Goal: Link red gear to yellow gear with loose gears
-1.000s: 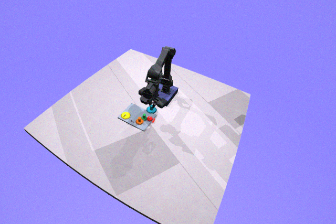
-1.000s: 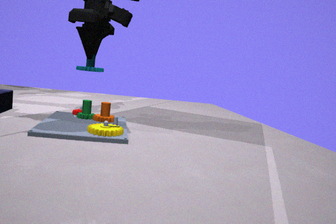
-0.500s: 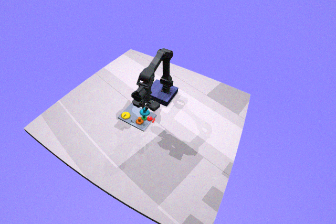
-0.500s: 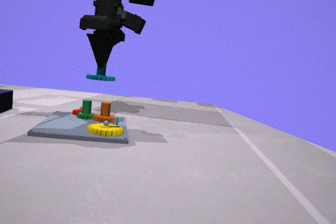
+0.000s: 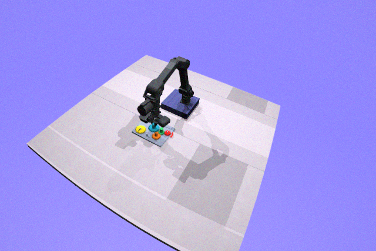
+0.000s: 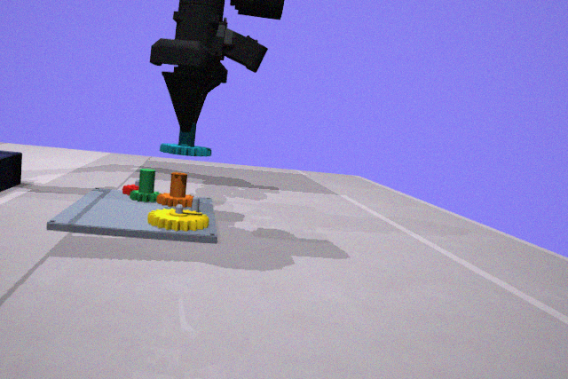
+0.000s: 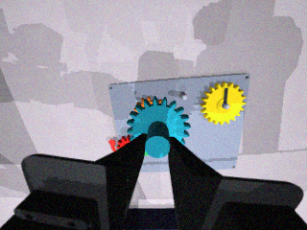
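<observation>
My gripper (image 6: 186,128) (image 7: 157,139) is shut on the knob of the teal gear (image 6: 185,150) (image 7: 158,117) (image 5: 153,128) and holds it level, in the air above the grey board (image 5: 161,143) (image 6: 114,229) (image 7: 211,149). The yellow gear (image 5: 140,129) (image 6: 177,220) (image 7: 222,111) with its black stripe sits on the board. The green gear (image 5: 161,131) (image 6: 145,194) and the orange gear (image 5: 156,136) (image 6: 175,199) (image 7: 142,100) sit low on the board, side by side. The red gear (image 5: 167,133) (image 6: 130,189) (image 7: 124,143) is beside the green one. An empty peg (image 5: 147,134) (image 7: 181,94) stands between orange and yellow. In the wrist view the teal gear hides most of the green and orange gears.
The red arrow (image 5: 171,134) (image 7: 112,145) lies beside the red gear. The arm's dark blue base block (image 5: 174,108) (image 6: 9,169) stands behind the board. Arm shadows fall over the table (image 5: 121,163) around the board.
</observation>
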